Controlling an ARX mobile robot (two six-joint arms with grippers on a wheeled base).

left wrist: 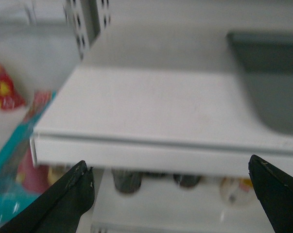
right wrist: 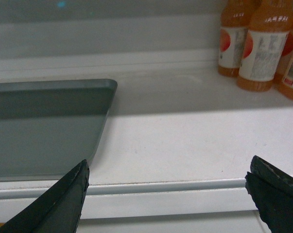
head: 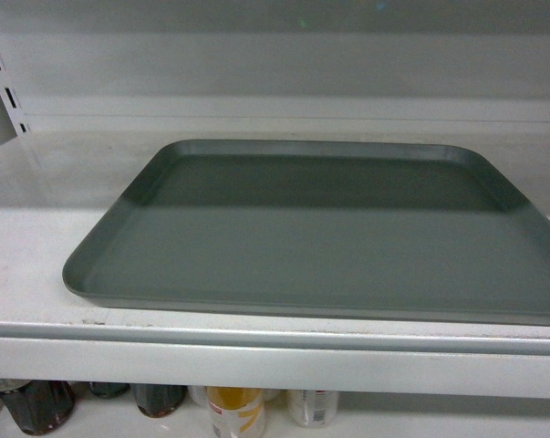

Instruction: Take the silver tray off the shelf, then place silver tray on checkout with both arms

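Note:
The silver tray (head: 320,233) lies flat on the white shelf (head: 24,265), its near rim close to the shelf's grey front lip (head: 256,339). Neither arm shows in the head view. My left gripper (left wrist: 170,179) is open and empty, in front of the shelf lip and left of the tray's corner (left wrist: 272,92). My right gripper (right wrist: 168,177) is open and empty too, in front of the lip, with the tray's right end (right wrist: 44,126) at the view's left. The checkout is out of view.
Orange drink bottles (right wrist: 260,41) stand at the back right of the shelf. Bottles and cans (head: 233,411) stand on the shelf below. A perforated upright (left wrist: 85,22) and coloured packets (left wrist: 5,92) are to the left.

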